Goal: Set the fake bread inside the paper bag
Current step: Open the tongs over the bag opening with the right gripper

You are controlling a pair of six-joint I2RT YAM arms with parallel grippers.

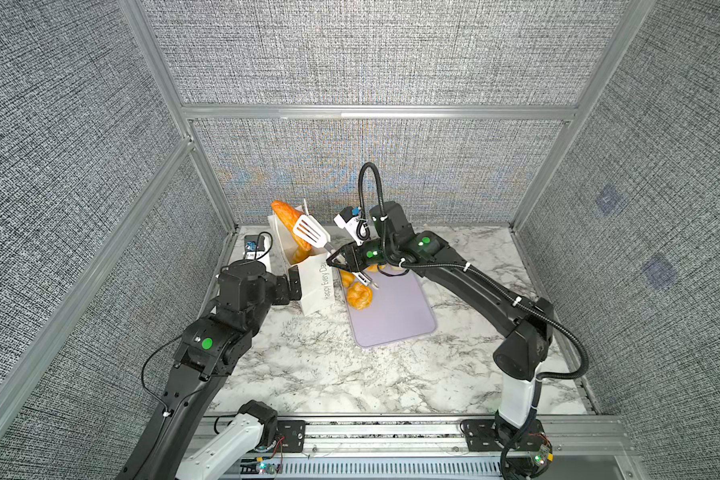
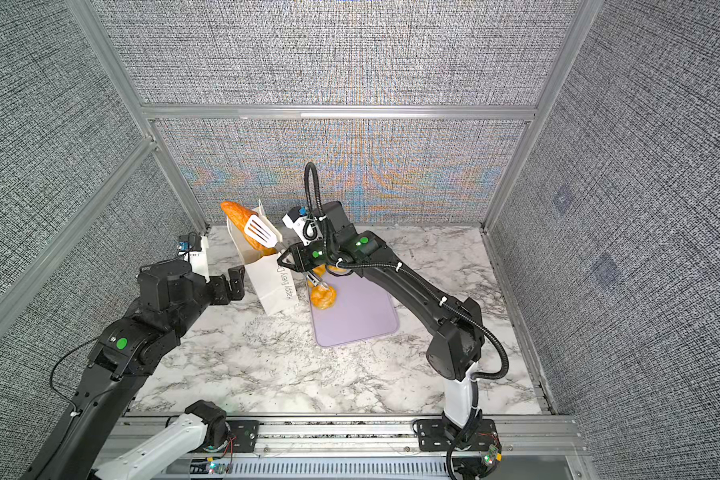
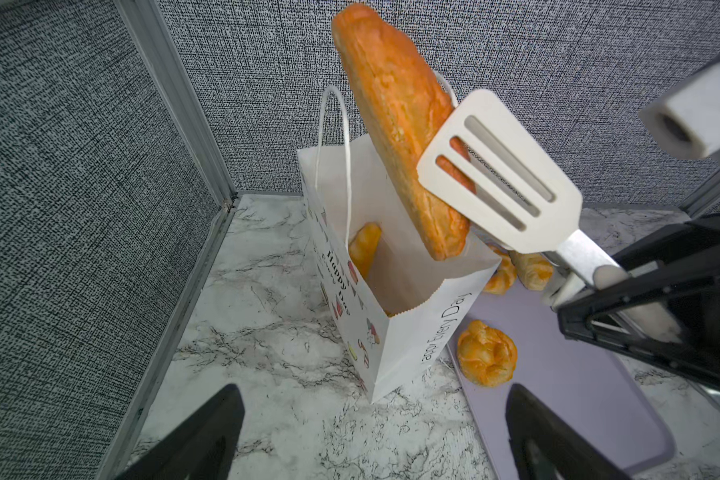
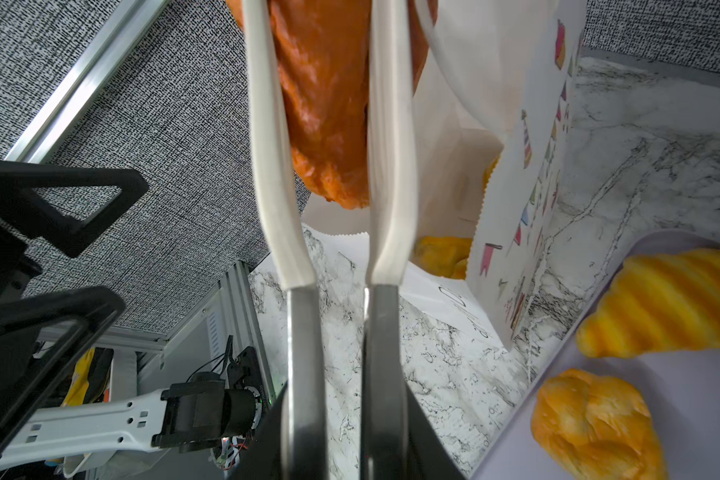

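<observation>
My right gripper (image 1: pixel 341 259) is closed about the metal handles of the white slotted-blade steel tongs (image 3: pixel 499 174), squeezing them partway together. The blades pinch a long orange-brown toy loaf (image 3: pixel 395 124) near its lower end. The loaf hangs tilted, its lower tip just over the mouth of the tall white paper bag (image 3: pixel 412 332) with grey lettering, and most of its length rises above the blades.

My left gripper (image 1: pixel 295 283) sits beside the bag with its jaws spread wide and nothing in them. I cannot tell whether it touches the paper.

At least two yellow breads are already inside the bag. A swirl bun (image 3: pixel 487 353) and a striped croissant (image 4: pixel 661 303) wait on the flat lavender tray (image 3: pixel 578 399) just beside it, on the marble table (image 3: pixel 266 332).

My worry is the low pinch. I judge the loaf top-heavy, so it may pivot in the blades and swing outside the rim. If I lower it at this tilt, the tip could catch the paper edge or the string handle (image 3: pixel 333 124) and topple the unheld bag.
</observation>
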